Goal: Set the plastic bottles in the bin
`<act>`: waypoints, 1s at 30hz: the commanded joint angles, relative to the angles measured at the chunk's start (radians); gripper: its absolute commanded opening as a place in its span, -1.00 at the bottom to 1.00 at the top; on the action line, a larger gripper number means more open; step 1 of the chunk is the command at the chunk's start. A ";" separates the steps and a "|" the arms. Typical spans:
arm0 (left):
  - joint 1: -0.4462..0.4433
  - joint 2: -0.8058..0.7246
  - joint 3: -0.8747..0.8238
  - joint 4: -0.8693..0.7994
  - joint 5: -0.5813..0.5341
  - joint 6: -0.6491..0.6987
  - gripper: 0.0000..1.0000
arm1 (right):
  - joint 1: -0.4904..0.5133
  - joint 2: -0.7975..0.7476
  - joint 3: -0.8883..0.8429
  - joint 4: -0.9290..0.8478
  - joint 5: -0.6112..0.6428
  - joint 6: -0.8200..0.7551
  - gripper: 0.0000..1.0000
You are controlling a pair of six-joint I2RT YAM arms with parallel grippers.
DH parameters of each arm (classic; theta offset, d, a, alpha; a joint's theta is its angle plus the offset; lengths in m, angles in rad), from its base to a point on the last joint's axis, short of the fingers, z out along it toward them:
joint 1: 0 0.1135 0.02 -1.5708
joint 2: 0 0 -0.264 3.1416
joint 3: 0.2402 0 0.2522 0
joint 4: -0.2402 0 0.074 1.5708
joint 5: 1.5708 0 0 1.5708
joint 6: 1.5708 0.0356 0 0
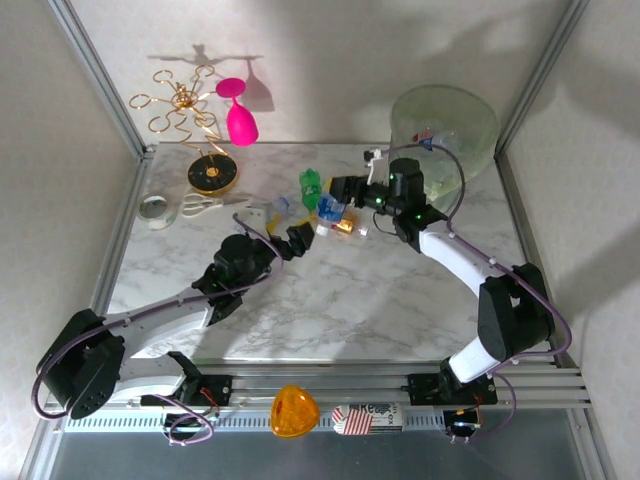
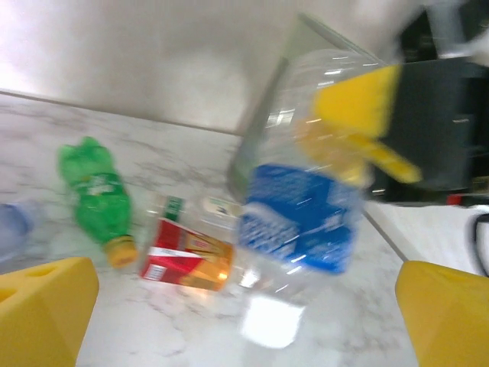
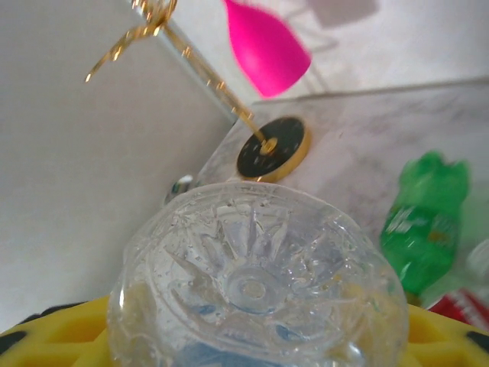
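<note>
My right gripper (image 1: 338, 192) is shut on a clear plastic bottle with a blue label (image 1: 329, 208), lifted well above the table. Its ribbed base (image 3: 256, 279) sits between my right gripper's (image 3: 256, 332) yellow fingers. The same bottle (image 2: 302, 199) hangs blurred in the left wrist view. My left gripper (image 1: 300, 240) (image 2: 244, 321) is open and holds nothing, just short of the bottles. A green bottle (image 1: 311, 185) (image 2: 95, 191) (image 3: 424, 222), a red-labelled one (image 1: 345, 226) (image 2: 187, 256) and another clear one (image 1: 283, 207) lie on the marble. The pale-green bin (image 1: 445, 125) stands at the far right.
A pink wine glass (image 1: 238, 112) (image 3: 267, 46) hangs on a gold wire stand with a round black base (image 1: 212, 175) (image 3: 273, 149) at the far left. Scissors (image 1: 205, 205) and a tape roll (image 1: 154, 208) lie near it. Metal frame posts flank the table.
</note>
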 commanded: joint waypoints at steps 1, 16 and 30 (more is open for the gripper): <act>0.081 -0.014 -0.032 -0.010 -0.083 -0.101 0.99 | -0.044 -0.032 0.117 -0.042 0.103 -0.096 0.08; 0.196 0.093 -0.081 -0.033 -0.002 -0.257 0.99 | -0.353 0.024 0.347 0.162 0.323 0.003 0.05; 0.196 0.131 -0.074 -0.010 0.038 -0.288 0.99 | -0.397 0.114 0.357 0.145 0.427 -0.041 0.14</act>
